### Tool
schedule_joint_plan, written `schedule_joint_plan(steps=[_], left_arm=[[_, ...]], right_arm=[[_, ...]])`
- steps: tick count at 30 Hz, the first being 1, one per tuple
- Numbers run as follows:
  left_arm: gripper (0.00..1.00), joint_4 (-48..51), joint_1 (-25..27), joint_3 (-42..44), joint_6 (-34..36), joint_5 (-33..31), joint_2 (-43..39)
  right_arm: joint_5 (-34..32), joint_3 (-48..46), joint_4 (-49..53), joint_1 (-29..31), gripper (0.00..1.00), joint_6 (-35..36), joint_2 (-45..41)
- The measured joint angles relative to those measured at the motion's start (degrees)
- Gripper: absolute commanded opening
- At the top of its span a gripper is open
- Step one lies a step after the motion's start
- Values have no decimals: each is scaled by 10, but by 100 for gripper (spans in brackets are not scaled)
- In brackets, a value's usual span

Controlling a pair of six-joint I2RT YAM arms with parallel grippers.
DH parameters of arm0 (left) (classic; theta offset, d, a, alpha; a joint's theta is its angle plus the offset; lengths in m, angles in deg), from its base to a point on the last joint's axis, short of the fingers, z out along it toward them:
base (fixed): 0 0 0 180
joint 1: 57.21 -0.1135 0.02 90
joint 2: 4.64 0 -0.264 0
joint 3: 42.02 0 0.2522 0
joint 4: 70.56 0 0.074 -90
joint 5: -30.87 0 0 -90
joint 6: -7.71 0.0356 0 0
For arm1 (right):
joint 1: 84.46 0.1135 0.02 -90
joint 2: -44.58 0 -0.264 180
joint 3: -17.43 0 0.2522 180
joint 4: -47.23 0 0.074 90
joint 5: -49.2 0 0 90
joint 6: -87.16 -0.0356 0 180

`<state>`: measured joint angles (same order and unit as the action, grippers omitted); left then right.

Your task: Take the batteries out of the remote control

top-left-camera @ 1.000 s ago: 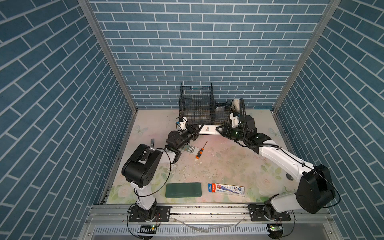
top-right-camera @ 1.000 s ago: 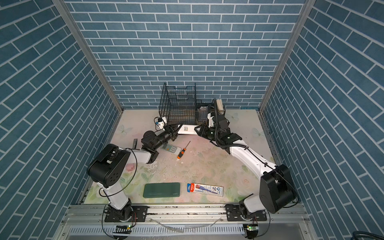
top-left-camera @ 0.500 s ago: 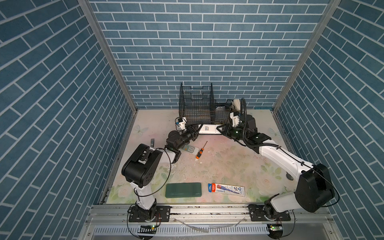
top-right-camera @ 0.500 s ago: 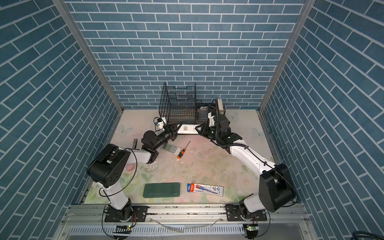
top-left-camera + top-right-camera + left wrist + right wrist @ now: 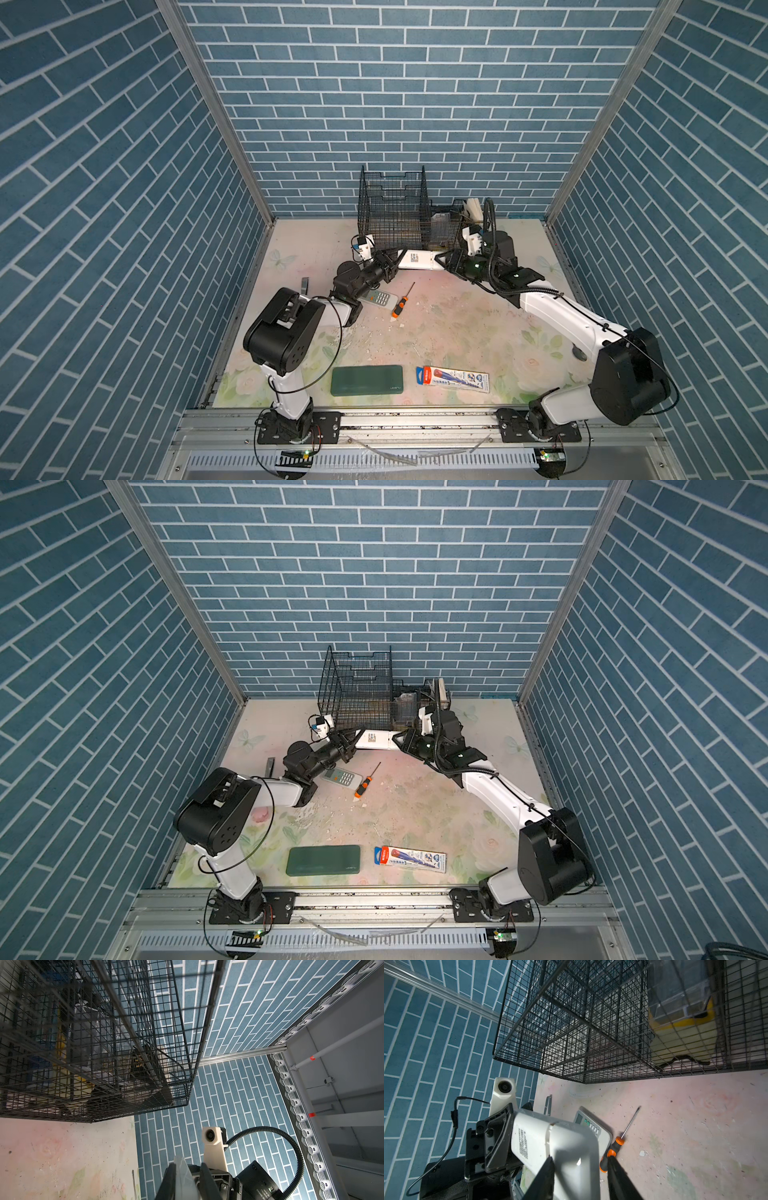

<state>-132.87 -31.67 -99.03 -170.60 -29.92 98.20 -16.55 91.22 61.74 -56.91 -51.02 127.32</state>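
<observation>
My left end effector (image 5: pixel 392 266) is clamped on one end of the white remote (image 5: pixel 417 259), held off the bench (image 5: pixel 457 324) before the wire basket (image 5: pixel 390 208). The right end effector (image 5: pixel 580 1160) straddles the other end (biting or not, I cannot tell). No batteries show; presumably they are inside. The shell looks light, glossy and slippery, so I'd grip its flat sides.

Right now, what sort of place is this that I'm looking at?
Likely a robot test cell dressed as a room: the left arm and right arm bolted to an aluminium rail, blue-brick wall panels in metal frames, and a floral tabletop.
</observation>
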Motion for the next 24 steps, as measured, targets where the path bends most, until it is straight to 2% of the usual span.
schedule_joint_plan(steps=[8,24], left_arm=[[0,4,0,0,0,4,0],[0,-14,1,-6,0,13,20]], right_arm=[[30,-12,-16,-12,35,-6,-2],[39,-13,5,-15,34,-10,-16]])
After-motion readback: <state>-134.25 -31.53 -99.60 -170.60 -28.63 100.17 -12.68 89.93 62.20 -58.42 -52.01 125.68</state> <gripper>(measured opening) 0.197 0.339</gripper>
